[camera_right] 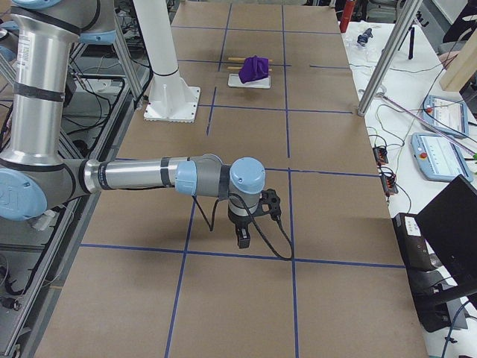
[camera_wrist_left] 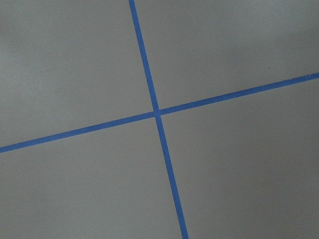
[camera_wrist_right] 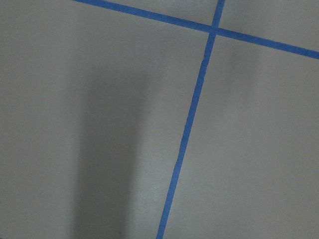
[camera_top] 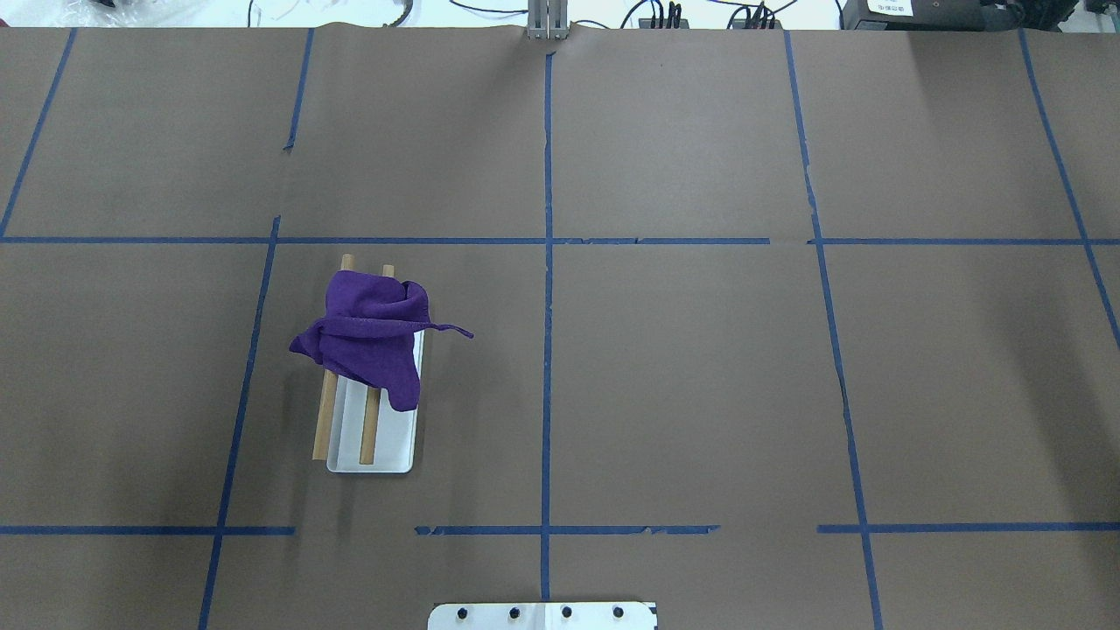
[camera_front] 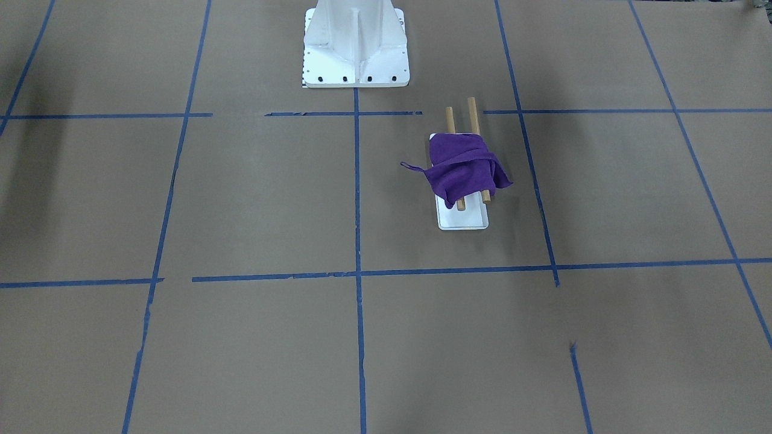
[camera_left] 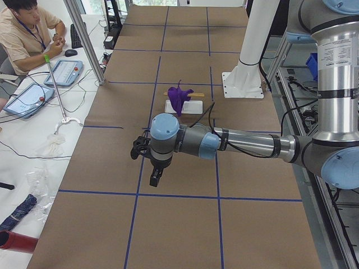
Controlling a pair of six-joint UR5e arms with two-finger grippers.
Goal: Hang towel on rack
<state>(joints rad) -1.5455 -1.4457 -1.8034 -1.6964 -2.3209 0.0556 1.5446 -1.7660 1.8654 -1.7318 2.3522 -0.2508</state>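
The deep-purple towel point(camera_front: 461, 169) lies bunched over the two wooden rods point(camera_front: 473, 114) of the rack, which stands on a white base point(camera_front: 463, 220). It also shows in the overhead view point(camera_top: 372, 337), covering the rods' far half, with a thin loop strand point(camera_top: 451, 330) pointing toward the table's middle. My left gripper point(camera_left: 154, 180) shows only in the exterior left view, hanging high over the table, well away from the rack point(camera_left: 190, 106). My right gripper point(camera_right: 243, 240) shows only in the exterior right view, far from the towel point(camera_right: 256, 68). I cannot tell whether either is open or shut.
The white robot pedestal point(camera_front: 356, 42) stands at the table's robot side. Blue tape lines point(camera_top: 547, 262) grid the brown table. An operator point(camera_left: 28, 33) sits past the far edge beside tablets point(camera_left: 64, 72). Metal poles point(camera_right: 384, 63) stand at the table's side.
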